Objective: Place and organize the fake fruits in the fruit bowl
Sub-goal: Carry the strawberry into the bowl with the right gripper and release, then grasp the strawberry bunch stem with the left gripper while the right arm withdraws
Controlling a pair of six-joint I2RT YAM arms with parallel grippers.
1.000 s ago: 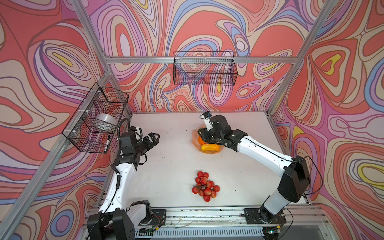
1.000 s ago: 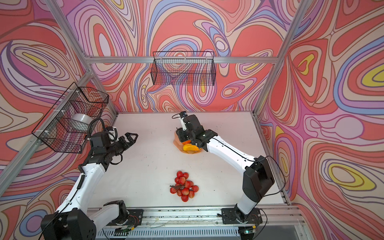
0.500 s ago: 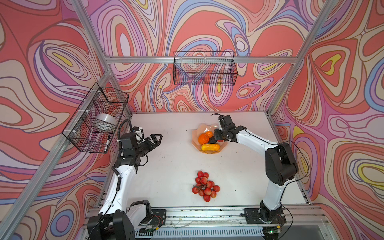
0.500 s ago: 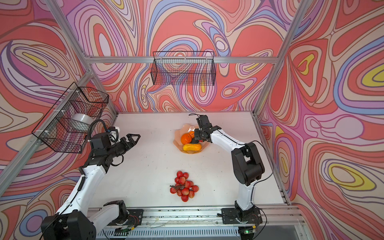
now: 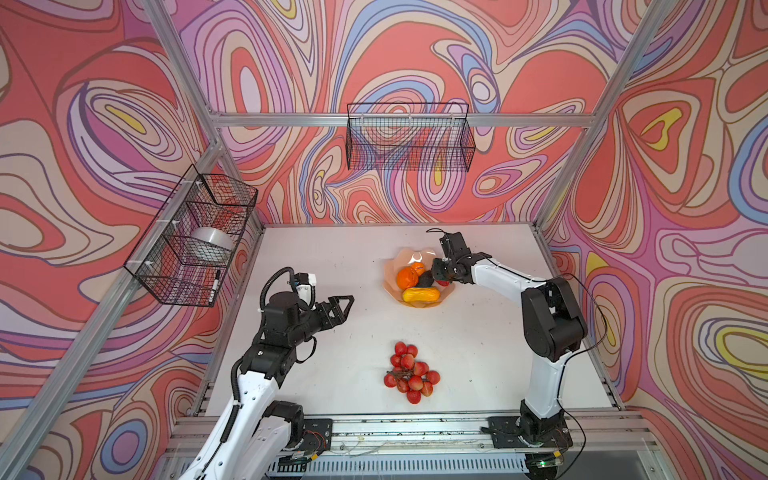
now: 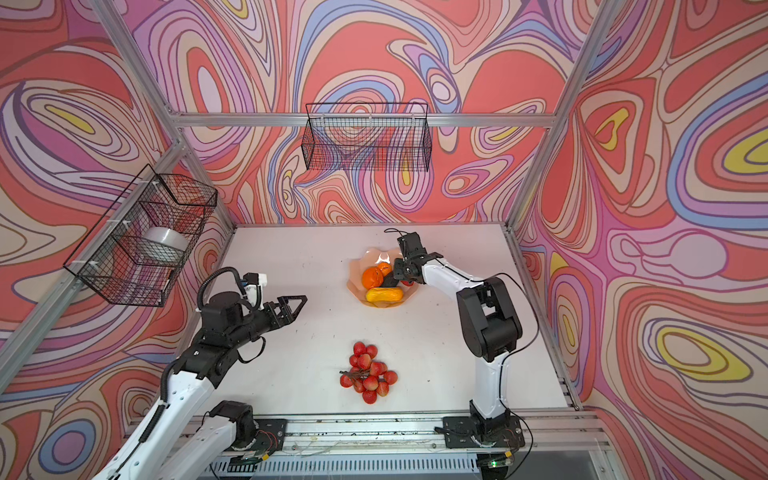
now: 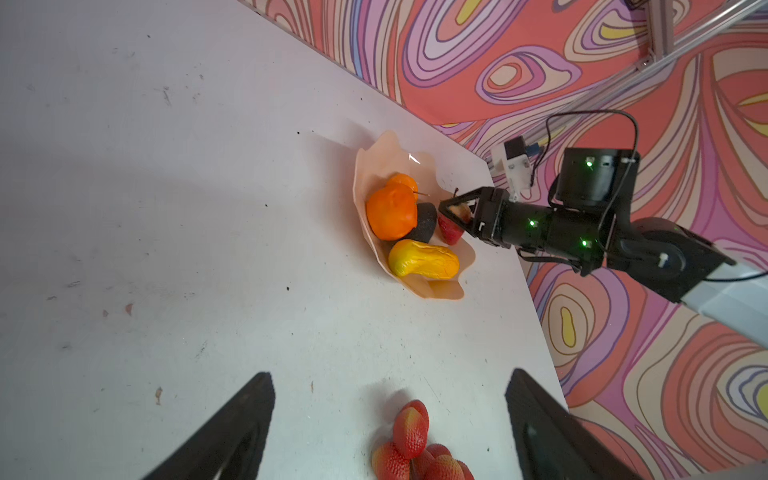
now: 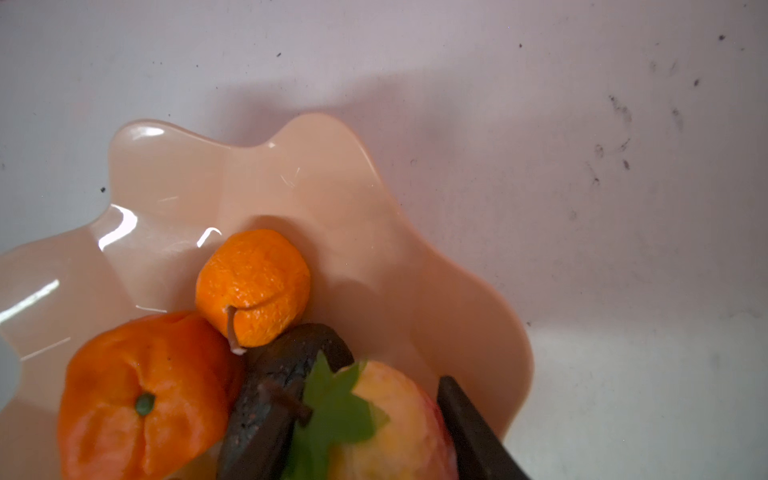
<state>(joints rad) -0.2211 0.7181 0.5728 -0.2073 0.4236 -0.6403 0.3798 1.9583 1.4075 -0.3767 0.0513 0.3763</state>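
Note:
The peach-pink fruit bowl (image 5: 409, 254) (image 8: 291, 166) stands at the back middle of the table. In it lie a larger orange (image 5: 406, 277), a smaller orange (image 8: 253, 286), a dark avocado (image 8: 282, 374) and a yellow oblong fruit (image 5: 420, 295). My right gripper (image 7: 451, 212) reaches in from the right. The strawberry (image 8: 399, 415) sits between its jaws, against the avocado; one finger (image 8: 469, 432) shows right beside it, the other is hidden. The red grape bunch (image 5: 409, 372) (image 7: 411, 432) lies on the table in front. My left gripper (image 5: 345, 305) (image 7: 390, 374) hovers open and empty left of the bowl.
A black wire basket (image 5: 409, 137) hangs on the back wall. Another wire basket (image 5: 195, 237) on the left frame holds a white-silver round object (image 5: 210, 243). Aluminium posts and patterned walls close in the table on three sides.
My right arm has swung from over the bowl's front round to its right side, carrying the strawberry down into the bowl beside the avocado. My left gripper has drifted a little toward the middle.

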